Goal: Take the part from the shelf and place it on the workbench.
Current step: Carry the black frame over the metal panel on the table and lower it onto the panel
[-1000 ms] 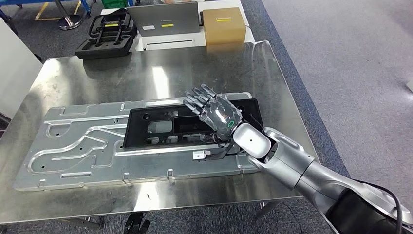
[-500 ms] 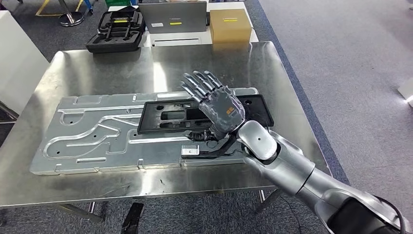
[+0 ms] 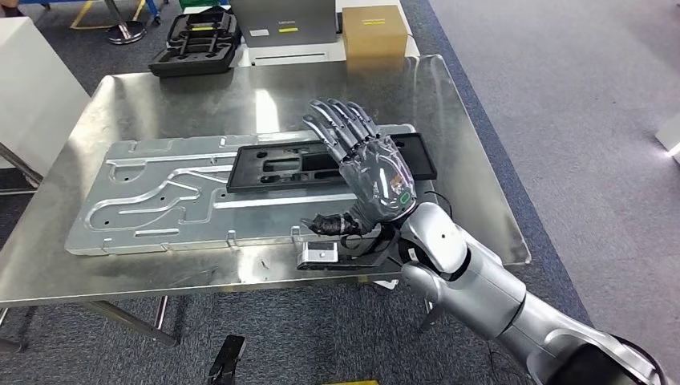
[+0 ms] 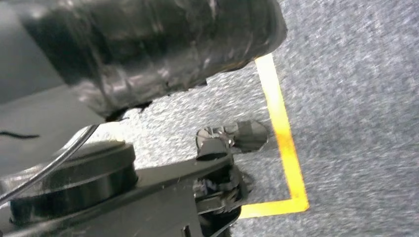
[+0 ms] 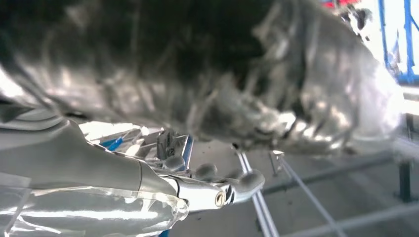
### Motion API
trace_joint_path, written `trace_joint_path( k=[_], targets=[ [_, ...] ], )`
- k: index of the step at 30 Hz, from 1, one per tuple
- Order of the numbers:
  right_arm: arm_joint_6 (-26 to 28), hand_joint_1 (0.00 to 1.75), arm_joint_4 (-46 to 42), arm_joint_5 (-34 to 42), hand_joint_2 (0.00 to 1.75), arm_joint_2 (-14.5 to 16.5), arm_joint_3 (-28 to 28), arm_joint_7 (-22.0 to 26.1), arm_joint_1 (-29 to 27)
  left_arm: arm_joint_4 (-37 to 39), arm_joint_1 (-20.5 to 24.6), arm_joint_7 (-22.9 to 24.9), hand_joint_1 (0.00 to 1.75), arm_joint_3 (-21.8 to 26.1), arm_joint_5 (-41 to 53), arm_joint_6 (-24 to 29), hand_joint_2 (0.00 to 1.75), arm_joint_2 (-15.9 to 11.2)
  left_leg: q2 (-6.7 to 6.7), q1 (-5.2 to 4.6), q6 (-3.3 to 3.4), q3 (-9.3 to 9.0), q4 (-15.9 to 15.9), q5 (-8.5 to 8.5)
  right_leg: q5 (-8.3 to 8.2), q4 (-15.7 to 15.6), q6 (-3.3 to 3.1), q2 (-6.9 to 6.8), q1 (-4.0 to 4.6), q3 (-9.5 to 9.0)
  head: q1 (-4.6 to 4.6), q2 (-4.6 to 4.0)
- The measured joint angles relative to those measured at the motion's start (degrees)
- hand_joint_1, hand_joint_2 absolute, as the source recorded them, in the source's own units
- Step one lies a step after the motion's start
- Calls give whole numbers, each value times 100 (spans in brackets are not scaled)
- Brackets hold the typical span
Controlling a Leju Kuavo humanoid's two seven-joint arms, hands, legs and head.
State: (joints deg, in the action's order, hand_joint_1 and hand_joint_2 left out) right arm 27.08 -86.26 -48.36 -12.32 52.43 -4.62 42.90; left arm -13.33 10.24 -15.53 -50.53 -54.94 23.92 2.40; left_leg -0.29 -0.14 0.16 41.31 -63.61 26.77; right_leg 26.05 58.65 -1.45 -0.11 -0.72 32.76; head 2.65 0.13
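A long black part [image 3: 281,164] lies flat on a big aluminium plate [image 3: 160,208] that rests on the steel workbench [image 3: 200,104]. My right hand [image 3: 369,168] is raised above the part's right end, fingers spread and pointing away from me, holding nothing. In the right wrist view this hand's thumb is a blurred mass, the silver fingers held apart below it. In the left wrist view my left hand [image 4: 148,49] is a dark blur over carpet with yellow tape, and its fingers cannot be made out.
Beyond the bench's far edge stand a black foam case [image 3: 192,40], a grey flat box [image 3: 281,20] and a cardboard box [image 3: 373,32]. A white cabinet [image 3: 32,96] stands at the left. Grey carpet runs along the right side.
My right hand has lifted off the part's right end and its fingers have stayed spread. The whole picture has shifted, so the camera moved; the part stays on the plate.
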Motion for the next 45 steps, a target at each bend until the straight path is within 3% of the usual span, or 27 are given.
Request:
trace_joint_path(
  k=[2, 3, 4, 5, 7, 9, 10, 12, 13, 15, 17, 18, 20, 22, 24, 25, 27, 29, 32, 33, 35, 36, 38, 40, 41, 43, 45],
  targets=[
    [133, 0, -123, 65, 0, 9, -64, -10, -115, 0, -8, -2, 0, 6, -14, -4, 0, 1, 2, 38, -64, 146, -699, 508, -138, 2, -15, -3, -2, 179, 16, 0],
    [214, 0, -175, 126, 0, 10, -100, -9, -192, 0, -13, -6, 0, 11, -23, -6, 0, 1, 2, 59, -90, 154, -966, 579, -205, 5, -8, -6, -3, 272, 15, 0],
    [311, 0, -227, 209, 0, 10, -145, 5, -286, 0, -20, -14, 0, 19, -41, -9, 0, 1, 2, 80, -113, 85, -1082, 516, -273, 11, 6, -9, -7, 369, 15, 0],
    [414, 0, -276, 300, 0, 10, -192, 32, -393, 0, -29, -28, 0, 28, -64, -13, 0, 1, 2, 102, -134, -74, -1018, 370, -340, 18, 24, -11, -15, 467, 16, 0],
    [645, 0, -395, 471, 0, 10, -317, 113, -619, -1, -39, -67, 0, 45, -117, -20, 0, 4, -1, 135, -161, -673, -355, 214, -466, 45, 79, -9, -30, 638, 19, 0],
    [831, 0, -509, 563, 0, 5, -446, 184, -796, -1, -42, -105, 0, 60, -150, -21, 0, 9, -22, 115, -115, -1205, 371, 351, -571, 51, 152, -5, -36, 700, 9, 0],
    [897, 0, -558, 581, 0, 2, -495, 204, -863, -1, -44, -117, 0, 74, -165, -21, 0, 11, -33, 93, -74, -1312, 552, 427, -622, 34, 190, -3, -38, 697, 16, 0],
    [1004, 0, -645, 508, 0, -8, -575, 206, -1008, 0, -56, -125, 0, 113, -195, -20, 0, 9, -30, 74, 38, -1283, 612, 352, -709, -9, 271, 7, -49, 682, 14, 0],
    [1060, 0, -691, 383, 0, -14, -617, 180, -1099, 0, -58, -125, 0, 130, -208, -19, 0, 9, -15, 74, 91, -1250, 632, 290, -636, 28, 298, 12, -57, 712, 19, 0],
    [1165, 0, -792, -76, 0, -29, -727, 78, -1297, 0, -68, -121, 0, 148, -230, -18, 0, 9, 17, 77, 200, -1127, 667, 128, -140, 403, 319, 18, -69, 838, -7, 0],
    [1227, 0, -920, -650, 0, -37, -849, -49, -1501, 0, -88, -104, 0, 165, -253, -11, 0, 9, 26, 51, 251, -949, 661, -20, 470, 1128, 324, 19, -52, 977, -23, 0],
    [1238, 0, -996, -936, 0, -39, -921, -103, -1630, 0, -102, -87, 0, 175, -262, -4, 0, 9, 27, 38, 256, -854, 655, -90, 587, 1456, 326, 19, -43, 996, -25, 0],
    [1239, 0, -1177, -1471, 0, -35, -1105, -176, -1953, 0, -131, -49, 0, 189, -281, 11, 0, 9, 23, 15, 253, -661, 636, -219, 412, 1646, 309, 19, -32, 807, -25, 0],
    [1239, 0, -1380, -1896, 0, 2, -1356, -194, -2293, 0, -159, -31, 0, 201, -326, 26, 0, 9, 15, 1, 229, -483, 588, -326, 204, 1103, 259, 18, -17, 262, -24, 0],
    [1239, 0, -1578, -2113, 0, 97, -1646, -140, -2623, 0, -191, -37, 0, 231, -391, 47, 0, 9, 13, -12, 182, -371, 518, -405, 341, 289, 211, 15, 25, -319, -17, 0],
    [1239, 0, -1662, -2156, 0, 155, -1801, -94, -2794, 0, -208, -44, 0, 251, -421, 57, 0, 9, 14, -12, 156, -347, 499, -444, 430, 44, 193, 14, 45, -470, -18, 0],
    [1239, 0, -1771, -2184, 0, 249, -2118, 18, -3131, 1, -246, -60, 0, 290, -473, 78, 0, 6, 9, -3, 101, -325, 498, -523, 415, -80, 150, 3, 62, -476, -17, 0],
    [1237, 0, -1794, -2246, 0, 320, -2448, 74, -3429, 3, -286, -69, 0, 320, -529, 83, 0, 1, 3, 15, 48, -235, 358, -317, 291, -103, 71, -23, 45, -368, -11, 0],
    [1232, 0, -1667, -2264, 0, 371, -2837, -139, -3865, 6, -328, -45, 0, 340, -580, 73, 0, -9, 6, 40, -24, -3, -513, 527, 70, -111, 3, -51, 28, -112, 40, 0],
    [1231, 0, -1567, -2164, 0, 375, -2941, -211, -4007, 7, -333, -29, 0, 344, -584, 86, 0, -12, 7, 47, -42, 29, -838, 661, -7, -107, 5, -59, 27, -14, 49, 0],
    [1230, 0, -1305, -1884, 0, 394, -3178, -200, -4243, 7, -337, -7, 0, 350, -587, 158, 0, -16, 8, 64, -64, -103, -1084, 496, -161, -93, 21, -72, 23, 197, 50, 0],
    [1230, 0, -1163, -1749, 0, 416, -3313, -130, -4338, 7, -338, 0, 0, 356, -596, 202, 0, -17, 8, 71, -67, -304, -932, 315, -237, -83, 37, -74, 18, 310, 50, 0],
    [1231, 0, -813, -1444, 0, 485, -3586, 73, -4482, 7, -334, 26, 0, 370, -617, 256, 0, -19, 2, 70, -54, -961, -128, 225, -372, -58, 84, -67, 14, 477, 53, 0],
    [1230, 0, -269, -992, 0, 561, -3857, 384, -4554, 7, -327, 66, 0, 384, -638, 262, 0, -19, -12, 40, 7, -1446, 587, 422, -483, -63, 149, -69, 15, 517, 46, 0],
    [1225, 0, 112, -681, 0, 596, -4022, 608, -4549, 7, -327, 86, 0, 391, -654, 251, 0, -20, -18, 16, 50, -1526, 753, 473, -541, -84, 188, -74, 11, 515, 54, 1],
    [1215, 0, 1146, 154, 0, 664, -4406, 1207, -4437, 9, -330, 122, 0, 402, -679, 213, 0, -20, -9, 7, 159, -1452, 793, 363, -582, -111, 260, -70, -10, 531, 67, 1],
    [1215, 0, 2300, 978, 0, 713, -4773, 1735, -4328, 10, -323, 148, 0, 407, -685, 185, 0, -19, 2, 4, 286, -1314, 817, 199, -206, 148, 296, -48, -30, 658, 46, 1]
  ],
)
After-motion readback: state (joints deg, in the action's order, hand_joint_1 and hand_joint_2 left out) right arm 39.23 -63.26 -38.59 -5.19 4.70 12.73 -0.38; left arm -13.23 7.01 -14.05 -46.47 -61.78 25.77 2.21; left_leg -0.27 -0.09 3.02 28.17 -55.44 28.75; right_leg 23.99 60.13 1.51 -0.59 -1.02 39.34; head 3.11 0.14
